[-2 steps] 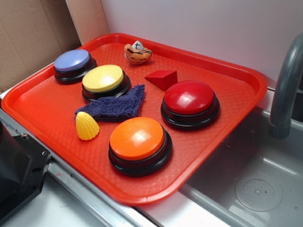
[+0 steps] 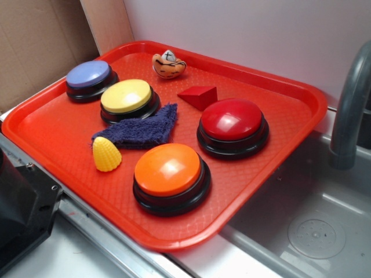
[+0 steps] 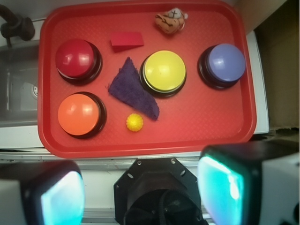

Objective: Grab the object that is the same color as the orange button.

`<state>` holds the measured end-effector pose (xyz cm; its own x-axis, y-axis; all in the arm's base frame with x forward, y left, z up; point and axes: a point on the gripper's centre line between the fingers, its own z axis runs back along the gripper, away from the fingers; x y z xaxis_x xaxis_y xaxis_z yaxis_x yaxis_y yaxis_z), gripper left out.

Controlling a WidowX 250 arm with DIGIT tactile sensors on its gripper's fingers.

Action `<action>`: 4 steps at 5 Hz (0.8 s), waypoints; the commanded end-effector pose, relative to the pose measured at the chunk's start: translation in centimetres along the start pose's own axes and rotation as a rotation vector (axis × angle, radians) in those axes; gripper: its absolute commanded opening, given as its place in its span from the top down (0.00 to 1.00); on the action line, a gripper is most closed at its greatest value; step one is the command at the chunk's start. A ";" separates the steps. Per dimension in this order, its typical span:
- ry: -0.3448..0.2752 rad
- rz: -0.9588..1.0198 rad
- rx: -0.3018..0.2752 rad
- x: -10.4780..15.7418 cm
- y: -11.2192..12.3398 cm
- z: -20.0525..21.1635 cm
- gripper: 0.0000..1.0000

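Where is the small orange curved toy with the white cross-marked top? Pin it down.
The small orange curved toy sits at the red plastic tray's far edge in the exterior view, just beyond the red wedge block and the yellow-domed button.
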<state>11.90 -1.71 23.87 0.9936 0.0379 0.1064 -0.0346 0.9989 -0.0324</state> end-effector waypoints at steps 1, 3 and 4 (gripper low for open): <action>-0.101 0.104 0.048 6.8 3.8 -5.3 0.00; -0.165 0.188 0.090 8.1 8.3 -10.4 0.00; -0.179 0.201 0.119 12.5 8.8 -13.0 0.00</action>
<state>24.27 6.81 10.17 0.9454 0.2469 0.2126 -0.2608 0.9646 0.0395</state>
